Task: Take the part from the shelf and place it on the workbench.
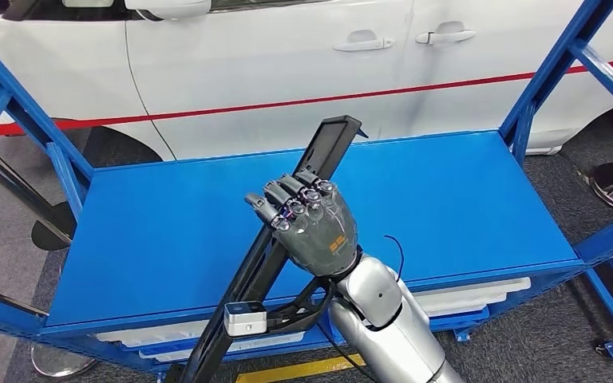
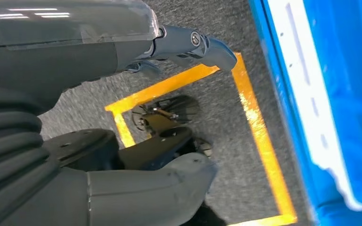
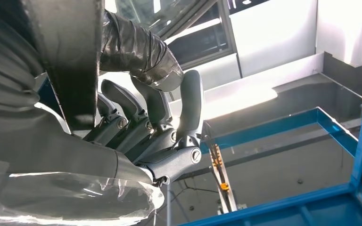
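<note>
The part [image 1: 332,145] is a long, flat black strip, tilted, its upper end over the back of the blue shelf deck [image 1: 168,231] and its lower end running down past the shelf's front edge. My right hand [image 1: 313,222] grips it near the middle, fingers wrapped over the strip. The right wrist view has the same fingers [image 3: 153,125] curled round the dark part [image 3: 70,56]. My left hand [image 2: 122,52] hangs beside the shelf over the floor, thumb [image 2: 165,188] and fingers apart, holding nothing.
A white car [image 1: 287,72] stands right behind the shelf. Blue uprights [image 1: 551,72] and slanted braces [image 1: 16,112] frame both ends. White bins [image 1: 479,294] sit on the level below. Yellow floor tape [image 2: 259,122] marks the grey carpet in front.
</note>
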{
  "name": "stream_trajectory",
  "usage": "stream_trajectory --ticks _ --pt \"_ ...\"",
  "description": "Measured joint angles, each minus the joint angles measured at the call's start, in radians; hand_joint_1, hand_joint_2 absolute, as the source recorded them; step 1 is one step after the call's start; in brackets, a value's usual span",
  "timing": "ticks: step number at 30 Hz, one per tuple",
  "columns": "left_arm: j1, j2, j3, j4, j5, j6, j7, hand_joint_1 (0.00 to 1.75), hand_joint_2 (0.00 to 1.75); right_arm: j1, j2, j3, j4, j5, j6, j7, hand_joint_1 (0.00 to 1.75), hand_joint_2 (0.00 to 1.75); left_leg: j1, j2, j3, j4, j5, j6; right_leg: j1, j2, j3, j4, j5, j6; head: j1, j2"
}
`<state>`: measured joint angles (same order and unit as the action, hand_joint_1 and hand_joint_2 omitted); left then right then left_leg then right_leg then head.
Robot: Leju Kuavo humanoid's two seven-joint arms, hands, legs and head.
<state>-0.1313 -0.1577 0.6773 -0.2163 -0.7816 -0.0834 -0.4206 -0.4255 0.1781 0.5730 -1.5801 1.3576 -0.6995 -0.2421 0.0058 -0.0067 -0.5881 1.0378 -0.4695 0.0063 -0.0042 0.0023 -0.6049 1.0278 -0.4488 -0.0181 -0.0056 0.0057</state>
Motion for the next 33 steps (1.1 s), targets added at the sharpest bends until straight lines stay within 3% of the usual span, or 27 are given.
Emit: stream_trajectory --ticks 2,4,5,6,7,9,10,11,15,17,19,20,21,22,25,26,30,31,33 --pt "-0.002 -0.002 -0.005 0.000 -0.006 0.003 0.012 0.00 1.75 -0.005 0.000 0.008 0.005 0.000 0.000 0.004 1.75 1.75 0.003 0.001 -0.035 0.080 -0.049 -0.010 -0.003 -0.002 0.004 -0.007 0.004 -0.009 0.000 0.000" --pt "-0.003 -0.004 -0.006 0.000 -0.009 0.005 0.033 0.00 1.75 -0.004 0.000 0.015 0.010 0.002 0.000 0.005 1.75 1.75 0.005 0.001 -0.094 0.207 -0.106 -0.017 -0.001 -0.003 0.003 -0.006 0.003 -0.013 0.000 0.000" --pt "-0.001 -0.005 -0.007 0.000 -0.011 0.009 0.045 0.00 1.75 -0.001 0.000 0.018 0.013 0.003 0.000 0.005 1.75 1.75 0.006 0.001 -0.114 0.247 -0.115 -0.019 -0.001 -0.004 0.003 -0.005 0.002 -0.014 0.000 0.000" --pt "0.000 -0.006 -0.008 0.000 -0.013 0.014 0.058 0.00 1.75 0.002 0.000 0.021 0.015 0.001 0.000 0.003 1.75 1.75 0.006 0.001 -0.118 0.253 -0.105 -0.020 -0.001 -0.003 0.003 -0.004 0.001 -0.015 0.000 0.000" --pt "0.001 -0.007 -0.009 0.000 -0.014 0.018 0.070 0.00 1.75 0.006 0.000 0.024 0.017 -0.003 0.000 0.001 1.75 1.75 0.007 0.001 -0.104 0.221 -0.077 -0.020 -0.001 -0.003 0.004 -0.002 0.000 -0.014 0.000 0.000" --pt "-0.001 -0.008 -0.011 0.000 -0.014 0.023 0.092 0.00 1.75 0.013 0.000 0.034 0.022 -0.031 0.000 -0.011 1.75 1.75 0.006 0.001 -0.041 0.089 -0.011 -0.015 0.001 -0.002 0.005 0.002 -0.002 -0.011 0.000 0.000" --pt "-0.002 -0.009 -0.011 0.000 -0.014 0.024 0.101 0.00 1.75 0.017 0.001 0.041 0.025 -0.055 0.000 -0.022 1.75 1.75 0.004 0.000 -0.015 0.035 0.009 -0.011 0.003 -0.001 0.004 0.004 -0.002 -0.007 0.000 0.000" --pt "-0.003 -0.010 -0.011 0.000 -0.014 0.025 0.109 0.00 1.75 0.023 0.002 0.050 0.029 -0.085 0.000 -0.034 1.75 1.75 0.002 -0.001 0.000 0.001 0.018 -0.006 0.004 -0.001 0.003 0.006 -0.002 -0.003 0.000 0.000" --pt "-0.003 -0.016 -0.011 0.000 -0.010 0.025 0.120 0.00 1.75 0.054 0.008 0.095 0.048 -0.176 0.000 -0.074 1.75 1.75 0.002 -0.001 0.003 -0.022 0.030 0.017 0.002 -0.001 -0.003 0.014 -0.010 0.016 0.000 0.000" --pt "-0.007 -0.021 -0.011 0.000 -0.009 0.024 0.121 0.00 1.75 0.070 0.010 0.117 0.053 -0.187 0.000 -0.088 1.75 1.75 0.006 0.002 0.000 -0.031 0.040 0.032 0.000 -0.001 -0.027 0.081 -0.069 0.025 0.000 0.000" --pt "-0.010 -0.025 -0.011 0.000 -0.010 0.023 0.122 0.00 1.75 0.087 0.011 0.130 0.057 -0.195 0.000 -0.097 1.75 1.75 0.004 0.004 -0.010 -0.030 0.047 0.038 -0.002 -0.001 -0.071 0.205 -0.145 0.031 0.000 0.000" --pt "-0.010 -0.026 -0.011 0.000 -0.010 0.023 0.123 0.00 1.75 0.092 0.011 0.134 0.059 -0.199 0.000 -0.098 1.75 1.75 0.004 0.005 -0.017 -0.027 0.050 0.039 -0.004 -0.001 -0.086 0.253 -0.165 0.033 0.001 0.000" --pt "-0.010 -0.027 -0.011 0.000 -0.010 0.023 0.123 0.00 1.75 0.096 0.011 0.137 0.061 -0.202 0.000 -0.100 1.75 1.75 0.004 0.005 -0.024 -0.024 0.053 0.038 -0.005 -0.001 -0.086 0.272 -0.167 0.035 0.000 0.000" --pt "-0.010 -0.028 -0.011 0.000 -0.011 0.022 0.124 0.00 1.75 0.098 0.011 0.140 0.063 -0.205 0.000 -0.100 1.75 1.75 0.004 0.005 -0.032 -0.020 0.056 0.036 -0.007 -0.001 -0.067 0.252 -0.151 0.036 0.001 0.000" --pt "-0.012 -0.031 -0.011 0.000 -0.011 0.022 0.124 0.00 1.75 0.098 0.016 0.145 0.065 -0.207 0.000 -0.101 1.75 1.75 0.003 0.004 -0.048 -0.010 0.065 0.026 -0.009 -0.001 0.053 0.065 -0.087 0.031 0.000 0.000" --pt "-0.012 -0.031 -0.011 0.000 -0.011 0.022 0.124 0.00 1.75 0.098 0.018 0.146 0.065 -0.207 0.000 -0.101 1.75 1.75 0.002 0.004 -0.051 -0.007 0.069 0.020 -0.006 0.000 0.074 0.027 -0.077 0.027 0.000 0.000" --pt "-0.012 -0.033 -0.011 0.000 -0.012 0.022 0.124 0.00 1.75 0.098 0.024 0.148 0.066 -0.213 0.000 -0.102 1.75 1.75 0.004 0.002 -0.063 -0.005 0.080 -0.008 -0.002 0.000 0.066 0.002 -0.053 0.003 0.000 0.000" --pt "-0.012 -0.033 -0.011 0.000 -0.012 0.022 0.124 0.00 1.75 0.097 0.025 0.149 0.067 -0.217 0.000 -0.102 1.75 1.75 0.006 0.002 -0.073 0.012 0.058 -0.013 -0.003 -0.002 0.058 -0.002 -0.043 -0.006 0.000 0.000" --pt "-0.012 -0.033 -0.011 0.000 -0.013 0.021 0.124 0.00 1.75 0.097 0.026 0.152 0.069 -0.228 0.000 -0.100 1.75 1.75 0.008 0.002 -0.104 0.104 -0.031 -0.020 -0.005 -0.005 0.038 -0.006 -0.023 -0.018 -0.001 0.000"
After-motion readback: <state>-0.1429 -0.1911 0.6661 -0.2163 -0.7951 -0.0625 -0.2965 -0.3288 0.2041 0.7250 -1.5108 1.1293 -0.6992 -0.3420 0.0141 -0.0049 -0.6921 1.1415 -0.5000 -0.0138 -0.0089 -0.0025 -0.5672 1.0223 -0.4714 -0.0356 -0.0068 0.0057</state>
